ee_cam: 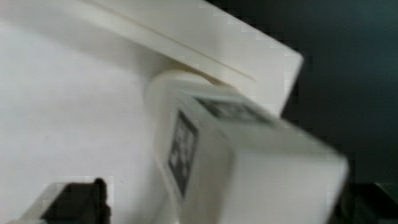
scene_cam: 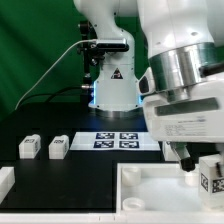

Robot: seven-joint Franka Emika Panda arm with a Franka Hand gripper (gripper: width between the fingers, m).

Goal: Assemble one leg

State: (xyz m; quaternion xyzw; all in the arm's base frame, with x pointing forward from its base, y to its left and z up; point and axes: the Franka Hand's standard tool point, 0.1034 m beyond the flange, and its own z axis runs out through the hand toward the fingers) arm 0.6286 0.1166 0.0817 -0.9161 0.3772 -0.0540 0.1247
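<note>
The leg is a small white block with a black-and-white marker. It stands upright at the right corner of the large white tray-like part. My gripper is around it from above. In the wrist view the leg meets the corner of the tray-like part. My gripper straddles the leg: one finger stands apart from it with white surface showing between, and the other finger is at its side. Two more legs lie at the exterior view's left.
The marker board lies in front of the robot base. Another white part sits at the exterior view's lower left edge. The table is black.
</note>
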